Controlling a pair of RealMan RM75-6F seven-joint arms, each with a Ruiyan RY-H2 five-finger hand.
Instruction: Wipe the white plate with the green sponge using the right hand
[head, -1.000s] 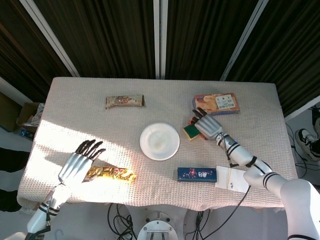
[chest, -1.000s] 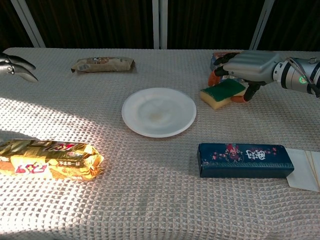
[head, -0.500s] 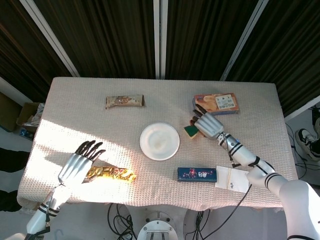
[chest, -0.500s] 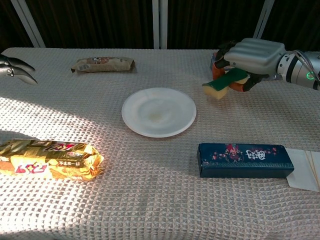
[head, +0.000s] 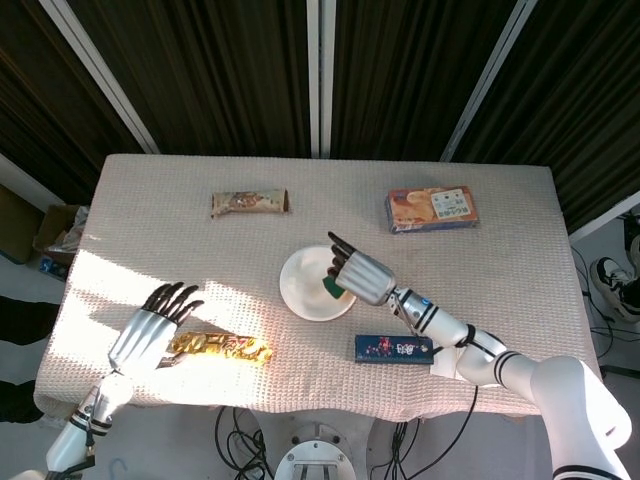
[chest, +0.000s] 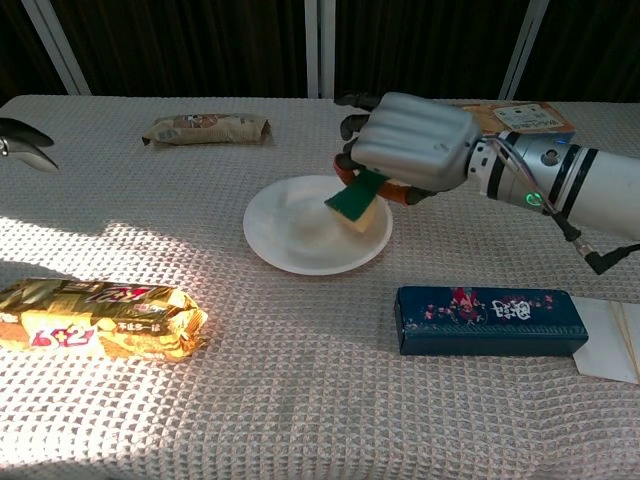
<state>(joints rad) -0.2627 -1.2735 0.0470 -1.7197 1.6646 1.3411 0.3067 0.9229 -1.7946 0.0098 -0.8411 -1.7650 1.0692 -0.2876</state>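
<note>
So in the head view, the right hand (head: 358, 277) is sitting over the right side of the white plate (head: 303, 289), a bit below the middle of the frame, with the green sponge (head: 330, 285) tucked under its fingers; only a small dark-green sliver peeks out on the hand's left edge. Looks to me like the carry is done and the wiping itself is about to start: next move would be lowering the sponge flat onto the plate and rubbing it back and forth without shoving the plate across the cloth. The forearm runs off toward the lower right, passing just above the dark blue box (head: 394, 348). The left hand (head: 145, 333) is down in the lower left, fingers spread and holding nothing, right by the yellow snack bag (head: 218, 347). Chest view is way clearer: the right hand (chest: 410, 150) is upper center-right, back of the hand facing the camera, fingers curled down and clamped on the green sponge (chest: 358, 195), which hangs tilted with its lower corner over the right half of the white plate (chest: 285, 230). Can't tell if it's actually touching the plate yet. The left hand (chest: 25, 142) only shows as a few fingertips at the far left edge.
</note>
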